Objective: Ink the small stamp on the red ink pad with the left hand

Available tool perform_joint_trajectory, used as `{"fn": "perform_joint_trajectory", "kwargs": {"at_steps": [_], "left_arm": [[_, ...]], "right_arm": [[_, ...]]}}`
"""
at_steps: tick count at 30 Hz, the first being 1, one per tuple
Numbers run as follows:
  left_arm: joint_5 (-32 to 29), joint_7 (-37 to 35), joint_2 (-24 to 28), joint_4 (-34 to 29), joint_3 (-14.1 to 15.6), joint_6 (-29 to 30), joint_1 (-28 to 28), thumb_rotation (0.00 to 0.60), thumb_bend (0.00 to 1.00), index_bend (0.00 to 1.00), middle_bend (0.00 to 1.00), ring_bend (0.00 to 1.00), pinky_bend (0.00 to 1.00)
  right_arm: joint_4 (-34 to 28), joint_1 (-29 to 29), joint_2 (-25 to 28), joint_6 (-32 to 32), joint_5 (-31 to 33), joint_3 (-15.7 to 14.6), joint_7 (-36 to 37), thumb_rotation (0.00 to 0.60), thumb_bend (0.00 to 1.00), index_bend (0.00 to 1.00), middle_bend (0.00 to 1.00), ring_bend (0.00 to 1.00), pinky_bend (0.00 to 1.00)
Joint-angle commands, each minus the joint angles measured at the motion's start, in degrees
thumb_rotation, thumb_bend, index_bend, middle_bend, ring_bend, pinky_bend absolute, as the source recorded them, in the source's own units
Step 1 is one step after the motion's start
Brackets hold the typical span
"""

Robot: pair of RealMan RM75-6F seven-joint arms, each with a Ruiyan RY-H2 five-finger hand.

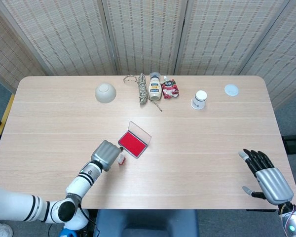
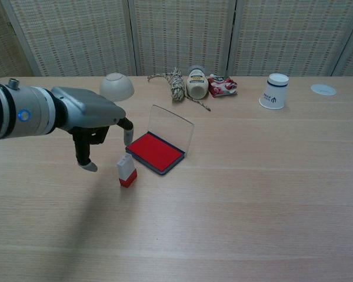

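Tabletop [image 1: 49,123]: left robot hand [image 2: 91,120] hovers beside small stamp [image 2: 126,170].

— Where do we have our left hand [image 2: 94,120]?

— Out over the worktop [image 1: 212,143] on a bent arm, palm down, fingers [image 2: 127,130] apart and curled downward. It grips nothing. In the head view the same hand [image 1: 106,154] sits near the middle of the worktop.

— And our right hand [image 1: 267,177]?

— Raised at the near right corner, back of the hand up, fingers spread and pointing away from us, thumb out to the side. It holds nothing either. The chest view does not show it.
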Motion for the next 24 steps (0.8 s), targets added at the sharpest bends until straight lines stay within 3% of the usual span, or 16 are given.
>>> {"fn": "perform_joint_trajectory", "kwargs": {"at_steps": [1, 16, 24], "left_arm": [[-1.97, 1.50, -2.17, 0.33, 0.01, 2.13, -1.96, 0.600, 0.26, 0.31, 1.00, 0.90, 0.84], [-4.83, 1.32, -6.62, 5.17, -0.31, 1.48, -4.76, 0.600, 0.26, 0.34, 1.00, 0.90, 0.84], [-5.54, -1.86, -6.54, 7.39, -0.77, -2.27, -5.22, 0.600, 0.26, 0.36, 1.00, 0.90, 0.84]], "right_arm": [[0.13, -0.07, 0.31, 0.35, -0.28, -0.12, 0.68, 0.600, 0.19, 0.00, 0.00, 0.00, 0.00], [0.60, -0.71, 1.09, 2.20, -1.08, -0.31, 2.57, 0.600, 0.19, 0.00, 0.00, 0.00, 0.00], [0.86, -0.78, 1.23, 2.29, -0.53, -0.07, 3.10, 0.600, 0.19, 0.00, 0.00, 0.00, 0.00]]}}
